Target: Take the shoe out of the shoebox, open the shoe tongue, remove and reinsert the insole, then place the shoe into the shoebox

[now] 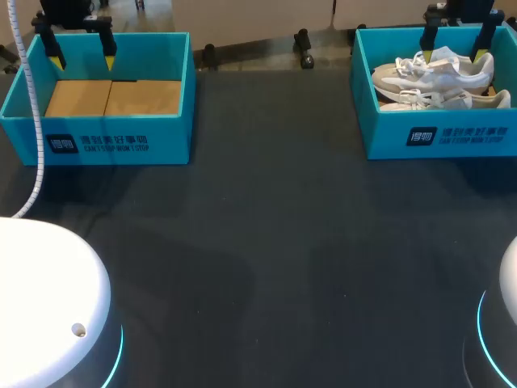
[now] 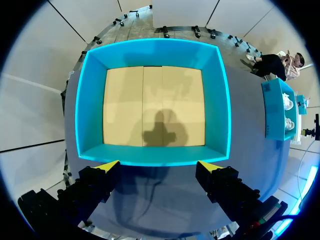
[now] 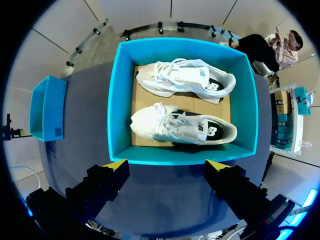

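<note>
My right gripper (image 3: 166,165) is hanging, fingers spread, above the shoebox (image 3: 116,100); only its wrist view is showing both white sneakers (image 3: 187,80) whole. My left gripper (image 2: 157,166), likewise spread, is hovering above the second shoebox (image 2: 90,100).

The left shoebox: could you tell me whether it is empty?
Empty: the left shoebox shows only a bare cardboard floor; both shoes sit in the right shoebox.

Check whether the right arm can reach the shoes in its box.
Probably yes: the right claw hangs open over the uncovered shoebox, with nothing above the shoes.
</note>
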{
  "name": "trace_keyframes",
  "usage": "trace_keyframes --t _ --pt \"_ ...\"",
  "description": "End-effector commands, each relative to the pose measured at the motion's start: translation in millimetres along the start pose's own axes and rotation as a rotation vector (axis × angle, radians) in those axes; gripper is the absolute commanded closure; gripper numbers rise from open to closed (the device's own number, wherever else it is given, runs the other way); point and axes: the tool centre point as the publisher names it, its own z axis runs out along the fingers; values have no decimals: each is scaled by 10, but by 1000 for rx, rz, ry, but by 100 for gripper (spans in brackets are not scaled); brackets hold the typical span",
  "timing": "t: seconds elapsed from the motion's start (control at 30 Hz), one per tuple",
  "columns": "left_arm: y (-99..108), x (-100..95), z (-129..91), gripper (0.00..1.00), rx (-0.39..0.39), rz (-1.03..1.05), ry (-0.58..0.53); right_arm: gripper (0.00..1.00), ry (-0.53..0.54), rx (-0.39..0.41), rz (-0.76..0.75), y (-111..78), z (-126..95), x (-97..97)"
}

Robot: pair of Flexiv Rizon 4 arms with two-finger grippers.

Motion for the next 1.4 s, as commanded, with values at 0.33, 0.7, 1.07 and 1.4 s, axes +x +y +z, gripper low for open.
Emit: trace_keyframes --t 0.33,0.7,1.07,1.4 --pt "0 0 0 0 0 0 0 0 0 0 0 0 0 0" --pt "0 0 0 0 0 0 0 0 -18 -49 16 -93 28 -262" --pt "0 0 0 0 0 0 0 0 -104 -73 99 -122 166 -869" --pt "0 0 0 0 0 0 0 0 -134 -64 136 7 461 -1270"
